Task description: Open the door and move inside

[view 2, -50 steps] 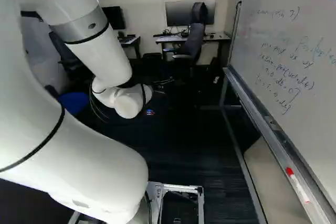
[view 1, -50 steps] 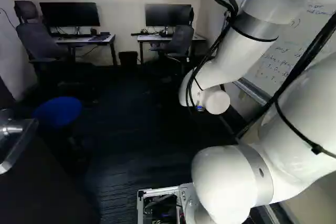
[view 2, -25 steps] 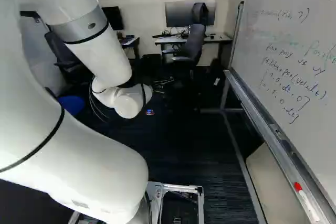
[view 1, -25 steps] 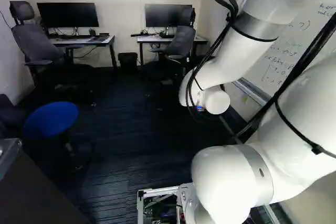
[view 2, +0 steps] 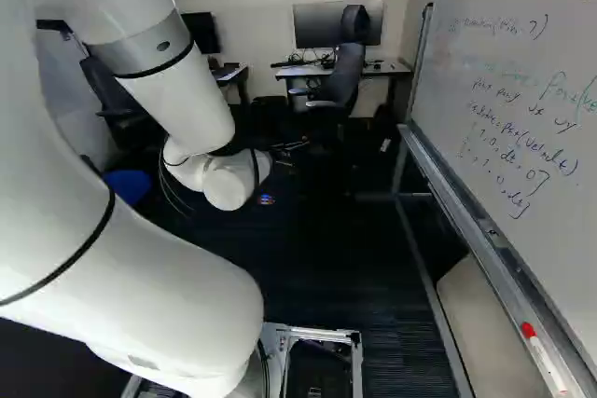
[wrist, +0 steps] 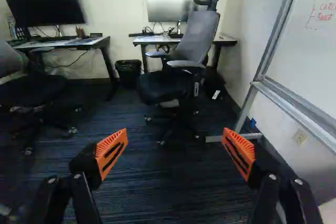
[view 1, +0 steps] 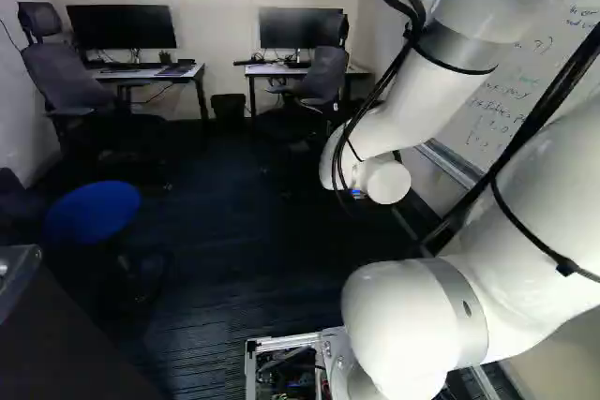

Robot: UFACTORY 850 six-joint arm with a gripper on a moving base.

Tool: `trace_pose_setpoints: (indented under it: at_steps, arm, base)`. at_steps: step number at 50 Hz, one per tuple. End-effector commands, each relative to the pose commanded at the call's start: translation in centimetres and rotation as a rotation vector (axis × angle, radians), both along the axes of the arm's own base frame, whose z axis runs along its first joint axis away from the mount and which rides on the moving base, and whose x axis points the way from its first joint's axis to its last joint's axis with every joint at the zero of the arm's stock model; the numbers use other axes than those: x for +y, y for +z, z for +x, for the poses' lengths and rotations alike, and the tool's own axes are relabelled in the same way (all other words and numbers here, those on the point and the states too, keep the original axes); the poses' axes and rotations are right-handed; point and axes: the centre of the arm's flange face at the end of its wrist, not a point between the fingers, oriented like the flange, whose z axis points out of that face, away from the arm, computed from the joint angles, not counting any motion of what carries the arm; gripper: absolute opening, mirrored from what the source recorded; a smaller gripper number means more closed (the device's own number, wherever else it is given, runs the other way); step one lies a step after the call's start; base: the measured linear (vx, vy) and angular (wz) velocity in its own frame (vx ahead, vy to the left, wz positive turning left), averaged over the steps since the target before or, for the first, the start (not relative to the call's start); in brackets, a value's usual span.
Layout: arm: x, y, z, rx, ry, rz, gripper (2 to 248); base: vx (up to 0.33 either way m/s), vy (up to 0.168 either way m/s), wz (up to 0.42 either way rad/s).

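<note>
My fingers (wrist: pixel 111 153) are open and empty; the door (view 1: pixel 66 348), judged to be the dark panel at the left base view's lower left, should prove rigid, fairly heavy yet hinged, best pressed flat near its visible edge, not pinched.

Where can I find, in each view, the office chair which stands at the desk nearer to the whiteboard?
Left base view: the chair is in the upper part, just left of the arm.
Right base view: upper part, between the arm and the whiteboard.
Wrist view: ahead of the open gripper.
Shared landmark: the monitor behind the chair.
</note>
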Motion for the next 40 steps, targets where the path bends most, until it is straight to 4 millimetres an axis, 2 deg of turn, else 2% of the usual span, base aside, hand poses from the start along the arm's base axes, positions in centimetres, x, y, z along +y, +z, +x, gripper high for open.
trace_pose_setpoints:
  at_steps: [21,40]
  arm:
    - [0.1,-0.2,-0.5,0.009,0.005,0.000,247]
    - [0.6,-1.3,-2.5,0.048,0.023,-0.001,247]
  base:
    - [0.000,0.000,0.000]
    - [0.000,0.000,0.000]
